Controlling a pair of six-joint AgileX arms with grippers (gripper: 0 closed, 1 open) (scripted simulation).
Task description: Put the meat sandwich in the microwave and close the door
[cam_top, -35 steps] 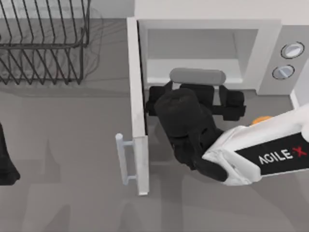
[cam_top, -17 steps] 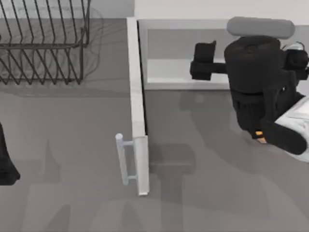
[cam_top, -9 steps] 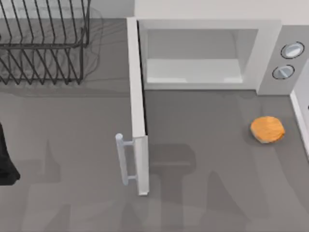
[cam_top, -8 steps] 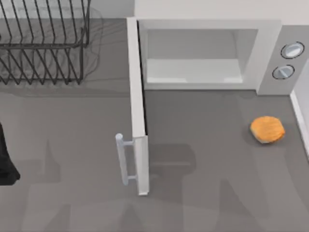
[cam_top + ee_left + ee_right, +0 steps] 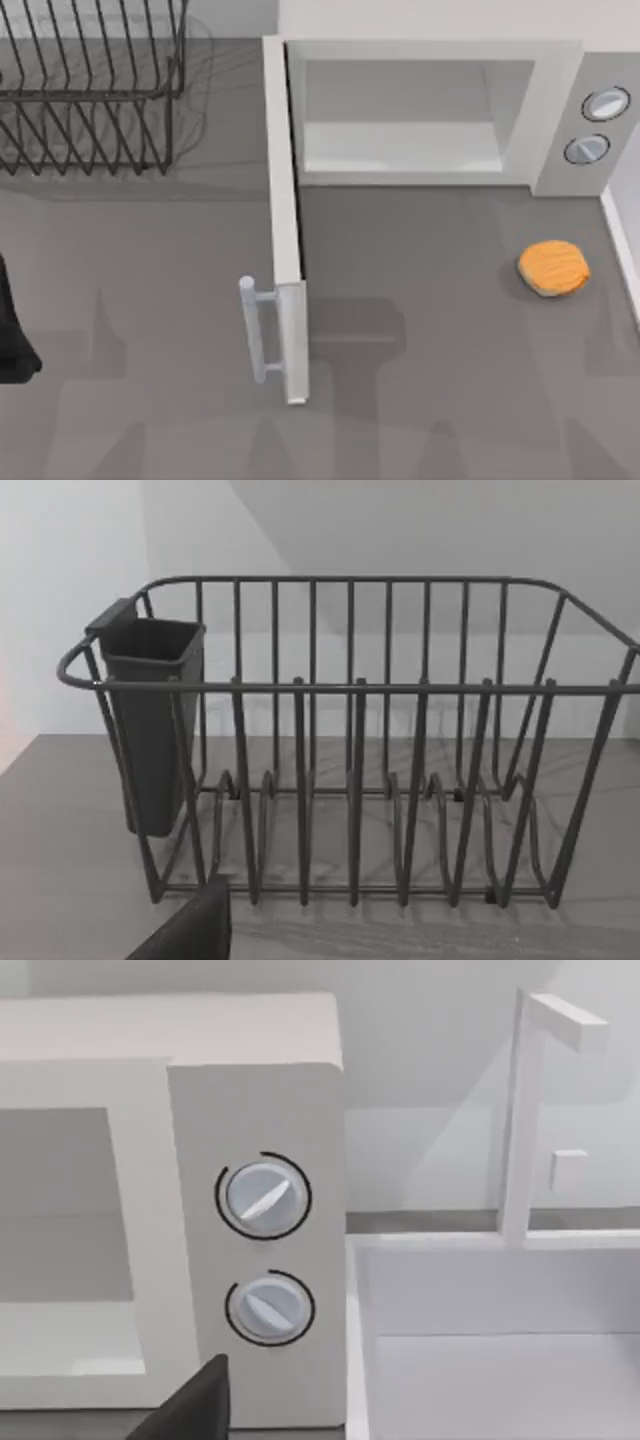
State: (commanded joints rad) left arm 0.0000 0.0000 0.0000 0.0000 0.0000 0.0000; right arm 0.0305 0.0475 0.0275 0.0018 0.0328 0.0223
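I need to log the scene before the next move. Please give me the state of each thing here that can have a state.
door: swung fully open, handle free.
microwave: cavity open, nothing inside.
meat sandwich: lying flat on the table, outside the microwave, not held.
dish rack: upright, no dishes in it.
sink: dry, nothing in it.

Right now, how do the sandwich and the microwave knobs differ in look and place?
The sandwich is orange and lies flat on the table; the knobs are silver-grey and sit on the microwave side panel. The sandwich is single and wider; the knobs are two, one above the other. Both are round.
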